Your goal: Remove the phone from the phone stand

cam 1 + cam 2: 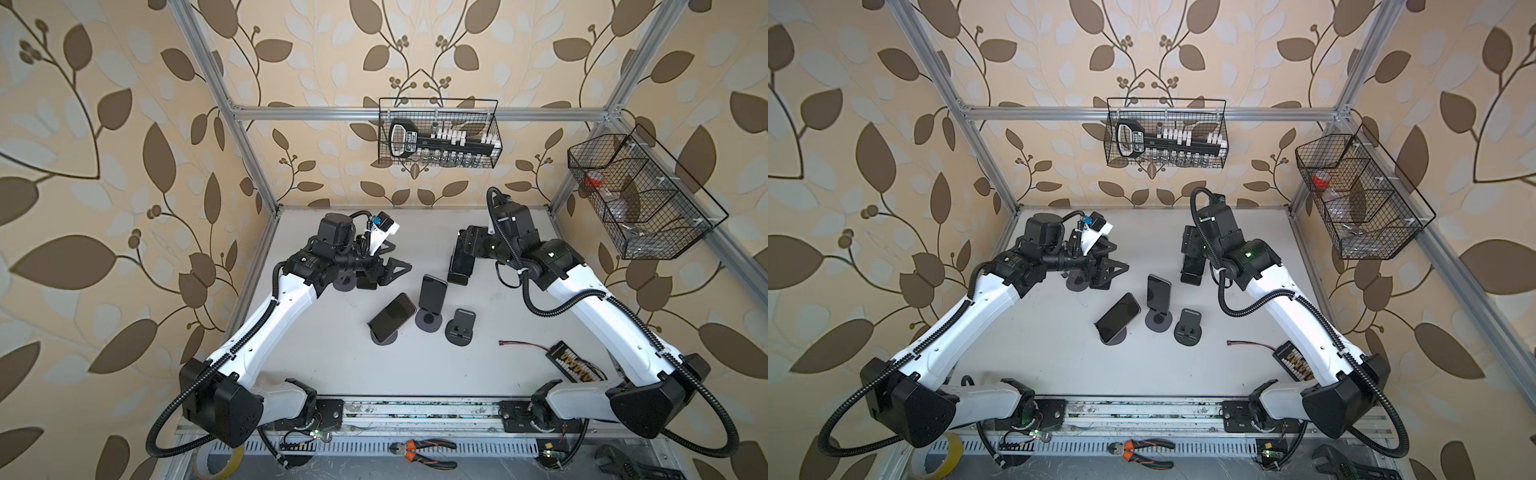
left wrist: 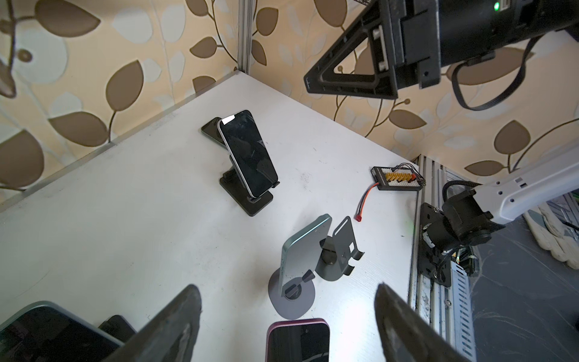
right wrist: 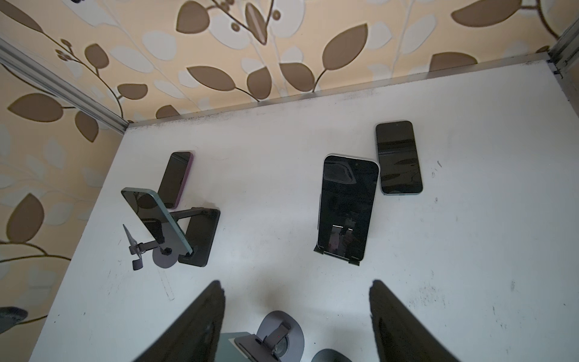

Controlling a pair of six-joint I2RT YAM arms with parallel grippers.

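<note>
left gripper (image 1: 401, 258), right gripper (image 1: 460, 266) outstretched; agape

On your desk (image 1: 316, 365) you see a tilted phone (image 1: 392, 316) propped on a round stand (image 1: 383, 339), just beside an upright phone (image 1: 433, 293) and a grey stand (image 1: 460, 328).

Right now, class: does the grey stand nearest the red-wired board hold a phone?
No, the grey stand is empty: nothing rests on its front ledge.

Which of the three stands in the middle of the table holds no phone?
The grey round-based stand on the right arm's side: its backplate is bare, while its neighbours carry a purple-edged phone and an upright phone.
</note>
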